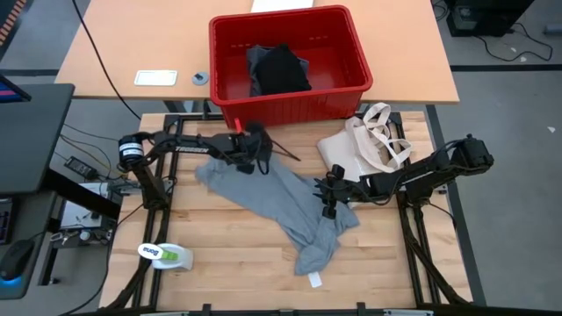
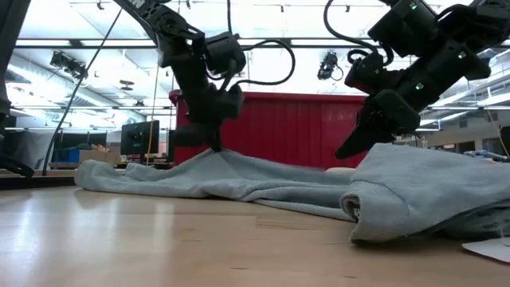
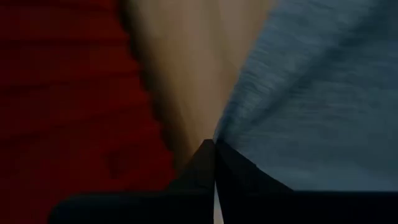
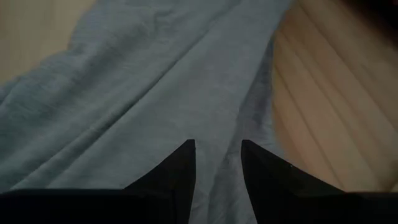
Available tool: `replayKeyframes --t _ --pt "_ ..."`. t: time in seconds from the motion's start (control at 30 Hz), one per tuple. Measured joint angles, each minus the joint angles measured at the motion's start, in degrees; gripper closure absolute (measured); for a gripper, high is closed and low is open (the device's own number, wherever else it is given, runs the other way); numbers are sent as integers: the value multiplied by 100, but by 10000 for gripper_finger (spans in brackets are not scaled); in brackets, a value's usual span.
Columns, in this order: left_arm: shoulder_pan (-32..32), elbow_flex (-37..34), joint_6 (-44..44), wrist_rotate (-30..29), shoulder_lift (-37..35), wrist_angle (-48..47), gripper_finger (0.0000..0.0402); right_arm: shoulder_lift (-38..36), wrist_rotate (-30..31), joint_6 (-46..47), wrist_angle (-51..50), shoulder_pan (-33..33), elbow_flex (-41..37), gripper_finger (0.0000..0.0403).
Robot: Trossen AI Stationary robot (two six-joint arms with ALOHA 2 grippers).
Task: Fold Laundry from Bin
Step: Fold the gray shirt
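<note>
At the table's near edge, toward 7 o'clock, lies a green-and-white item (image 1: 167,255) whose label is too small to read surely, and near 6 o'clock a small white tag (image 1: 314,280) rests on the bare wood just off the cloth. The light grey T-shirt (image 1: 281,206) sprawls across the middle of the table (image 1: 228,263), rumpled and bunched, running from 10 o'clock down toward 5 o'clock. The right gripper (image 1: 329,200) hovers over its 3 o'clock side, jaws partly apart with grey cloth under them, nothing clearly held. The left gripper (image 1: 255,154) pinches the shirt's far edge, jaws closed on a raised peak of fabric. A cream tote bag (image 1: 364,145) lies at 2 o'clock. Beyond, at 12 o'clock, the red bin (image 1: 351,61) holds a black garment (image 1: 281,70).
</note>
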Motion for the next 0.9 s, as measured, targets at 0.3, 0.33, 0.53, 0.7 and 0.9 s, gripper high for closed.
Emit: replayKeyframes --t 0.3,0.33,0.53,0.7,0.9 --pt "332 0 -425 947 2 213 390 0 225 59 -21 2 0 265" --pt "356 0 -470 1048 2 216 390 0 311 73 -35 2 0 265" --pt "436 -2 -905 449 7 619 388 -2 514 169 -301 0 0 265" --pt "441 -2 -893 -464 7 895 350 -2 -15 161 -358 11 0 265" --pt "427 -2 -489 -312 9 669 253 -2 -166 196 -361 31 0 265"
